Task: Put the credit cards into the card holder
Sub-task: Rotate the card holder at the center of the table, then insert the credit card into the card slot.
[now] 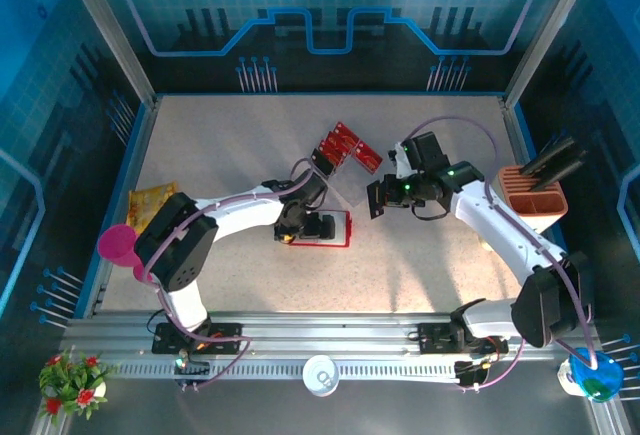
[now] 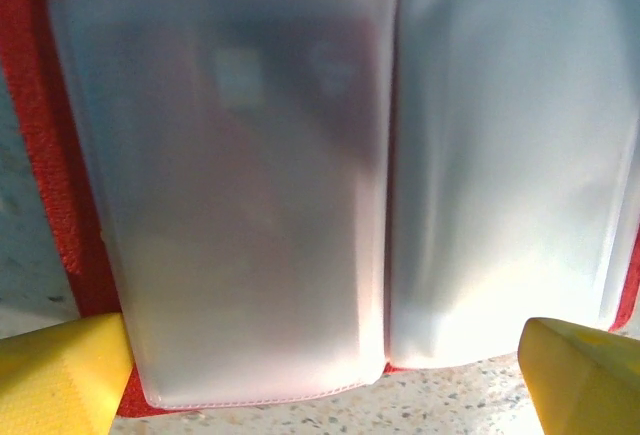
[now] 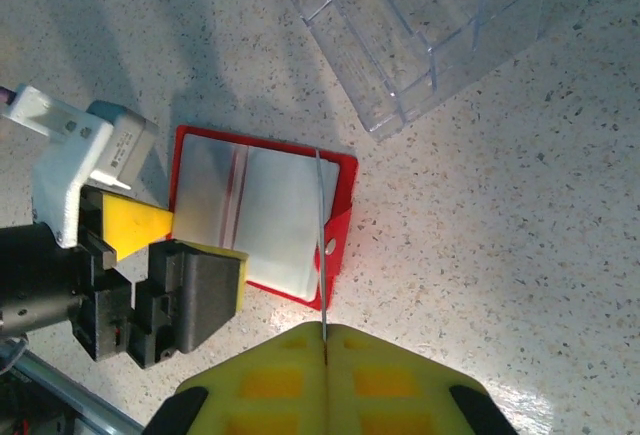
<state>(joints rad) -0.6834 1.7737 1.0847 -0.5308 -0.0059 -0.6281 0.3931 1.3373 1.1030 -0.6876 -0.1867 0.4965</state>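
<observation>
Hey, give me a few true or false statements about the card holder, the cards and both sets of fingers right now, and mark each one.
1. The card holder lies open on the table, clear pockets facing up. True.
2. The right fingers are empty. False: they are shut on a credit card, seen edge-on above the holder.
3. The left fingers are spread apart at the holder's edge. True.
4. The snack packet sits beside the right arm. False: it lies at the table's left edge, near the left arm.
5. The salmon box stands at the table's right side. True.
</observation>
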